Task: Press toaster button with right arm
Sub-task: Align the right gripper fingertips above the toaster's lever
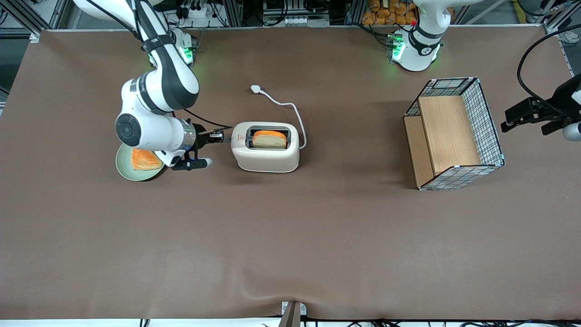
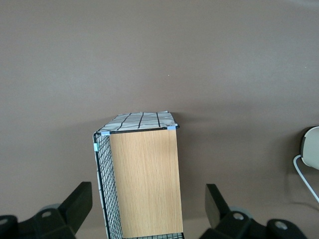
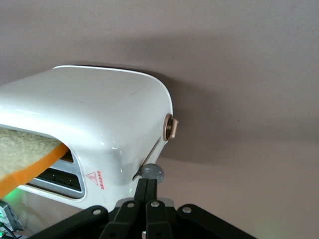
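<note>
The cream-white toaster (image 1: 265, 156) stands mid-table with a slice of bread (image 1: 269, 139) in its slot. Its narrow end face turns toward the working arm's end of the table. In the right wrist view the toaster (image 3: 109, 114) fills most of the left half of the frame, and the toaster button (image 3: 152, 172), a small round grey knob, sticks out of a slit in that end face. The right arm (image 1: 154, 91) reaches steeply down toward this face. Its gripper (image 1: 225, 136) is shut with nothing held, and the closed fingertips (image 3: 147, 183) touch the knob.
A tan round dial (image 3: 171, 127) sits on the same end face, apart from the knob. A green plate (image 1: 123, 169) with a toast slice lies under the arm's wrist. The white cord and plug (image 1: 257, 89) trail away from the toaster. A wire basket (image 1: 454, 131) stands toward the parked arm's end.
</note>
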### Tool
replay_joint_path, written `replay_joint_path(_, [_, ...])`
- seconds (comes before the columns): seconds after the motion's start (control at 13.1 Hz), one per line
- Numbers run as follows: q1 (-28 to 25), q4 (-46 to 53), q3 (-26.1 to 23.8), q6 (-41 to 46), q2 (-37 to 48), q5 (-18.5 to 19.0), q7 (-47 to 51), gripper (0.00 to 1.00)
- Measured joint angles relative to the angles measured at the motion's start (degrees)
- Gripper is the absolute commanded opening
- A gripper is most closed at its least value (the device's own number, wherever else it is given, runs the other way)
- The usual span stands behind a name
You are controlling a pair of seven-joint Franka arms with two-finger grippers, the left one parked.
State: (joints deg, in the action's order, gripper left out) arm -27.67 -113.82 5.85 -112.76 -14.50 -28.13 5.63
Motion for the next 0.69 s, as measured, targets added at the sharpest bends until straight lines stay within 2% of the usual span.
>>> replay_joint_path(0.38, [-0.14,-0.59,0.05,-1.19,-0.84,-0.14,-0.11,0.0])
replay_joint_path(0.69, [-0.14,-2.09,0.11,-2.14,-1.78,-2.65,-2.28,0.0])
